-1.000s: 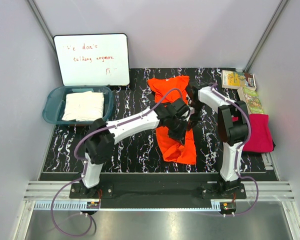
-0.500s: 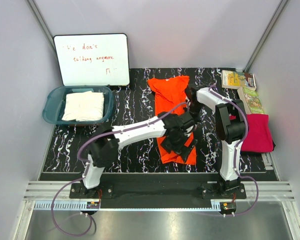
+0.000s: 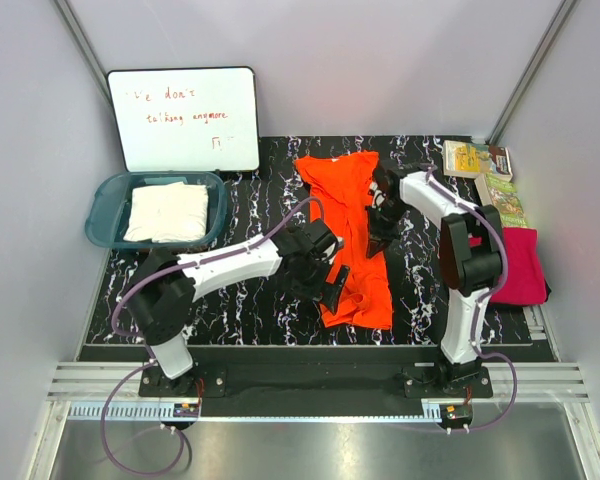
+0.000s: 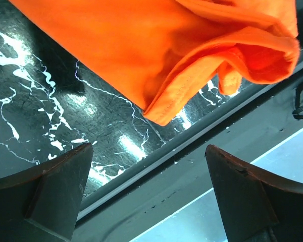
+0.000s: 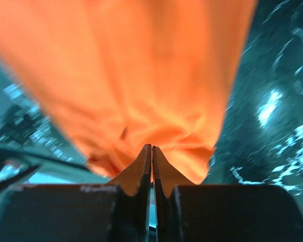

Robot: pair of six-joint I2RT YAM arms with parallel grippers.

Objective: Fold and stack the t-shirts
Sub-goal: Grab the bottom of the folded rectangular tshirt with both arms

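Note:
The orange t-shirt (image 3: 345, 190) lies lengthwise in the middle of the black marbled table, its near end bunched by the front edge (image 4: 141, 50). My left gripper (image 3: 328, 290) hovers open beside the shirt's near left edge, and in its wrist view (image 4: 147, 151) nothing sits between the fingers. My right gripper (image 3: 380, 222) is at the shirt's right edge, and its fingertips (image 5: 151, 147) are pressed together with the orange cloth (image 5: 141, 75) lying beneath them. The magenta-pink t-shirt (image 3: 520, 265) lies folded at the right. The cream-white t-shirt (image 3: 167, 212) lies folded in the tub.
A teal tub (image 3: 100, 200) stands at the back left, with a whiteboard (image 3: 185, 118) leaning on the wall behind it. Colourful booklets (image 3: 480, 160) lie at the back right corner. The table's front edge and metal rail (image 4: 192, 151) run just below the shirt's near end.
My left gripper has opened, let go of the orange shirt and drawn back to the left. The shirt's near half now lies down on the table. The right gripper has shifted slightly.

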